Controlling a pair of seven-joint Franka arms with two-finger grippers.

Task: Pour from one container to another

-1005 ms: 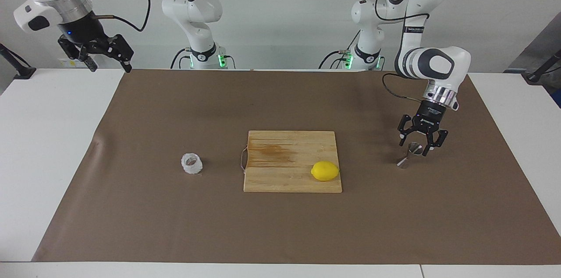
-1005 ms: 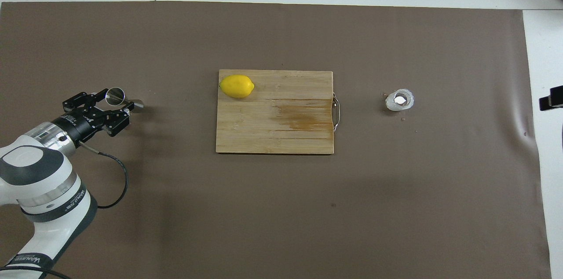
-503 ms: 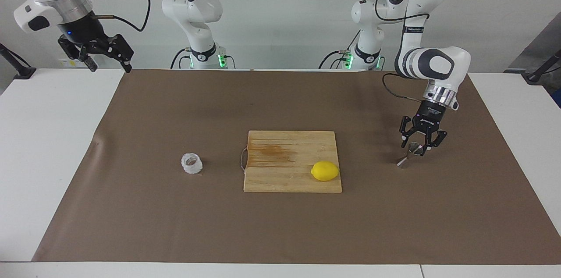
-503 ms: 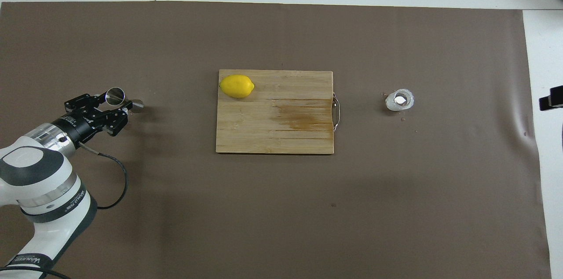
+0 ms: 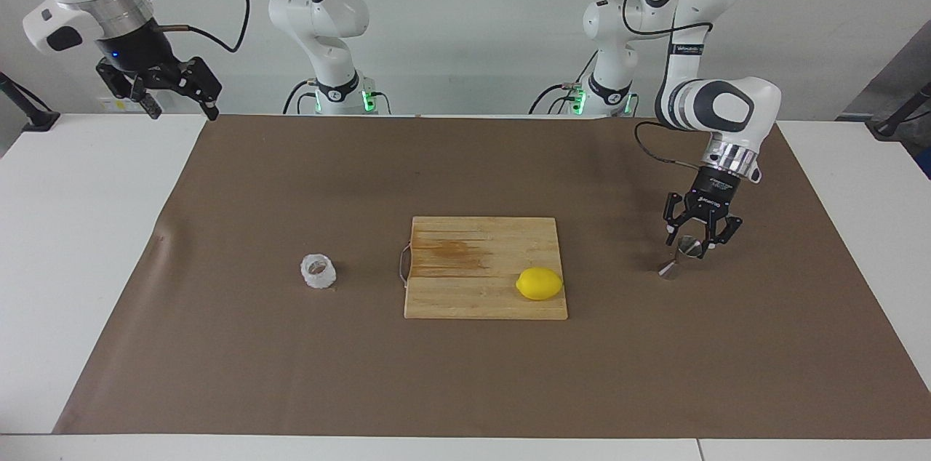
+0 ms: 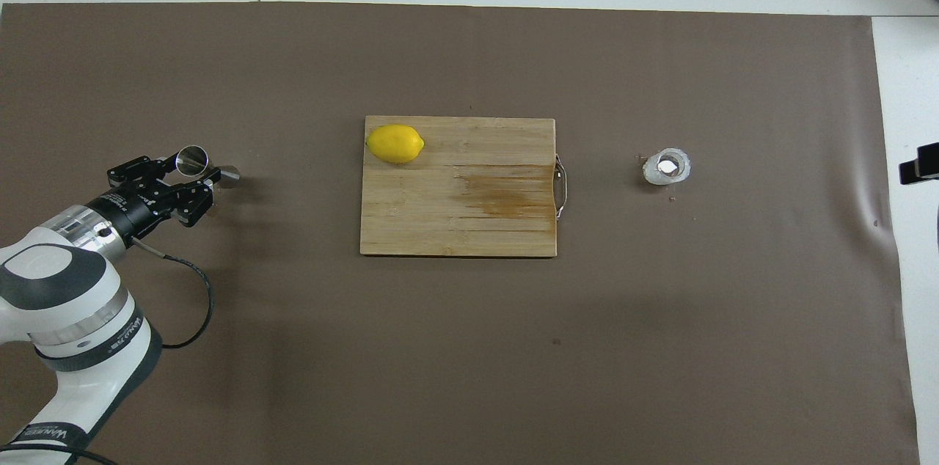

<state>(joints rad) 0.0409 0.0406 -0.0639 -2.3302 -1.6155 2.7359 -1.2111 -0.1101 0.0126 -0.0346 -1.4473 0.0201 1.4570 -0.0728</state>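
Observation:
The steel jigger (image 5: 676, 261) (image 6: 195, 158) rests with its base on the brown mat toward the left arm's end of the table. My left gripper (image 5: 689, 243) (image 6: 194, 169) has come down over it and is part open around the jigger's upper cone. The faceted glass cup (image 5: 318, 271) (image 6: 667, 167) stands by itself on the mat toward the right arm's end, with something white inside. My right gripper (image 5: 183, 110) waits open and empty, high over the mat's corner by the robots. Only a dark tip of it (image 6: 921, 168) enters the overhead view.
A wooden cutting board (image 5: 473, 279) (image 6: 455, 223) with a metal handle and a stained patch lies mid-table between cup and jigger. A lemon (image 5: 539, 283) (image 6: 395, 144) sits on its corner toward the jigger. The brown mat (image 5: 465, 388) covers most of the white table.
The left gripper's fingers have closed partway around the jigger, most of it in the first half second. The cup, lemon, board and right arm have not moved.

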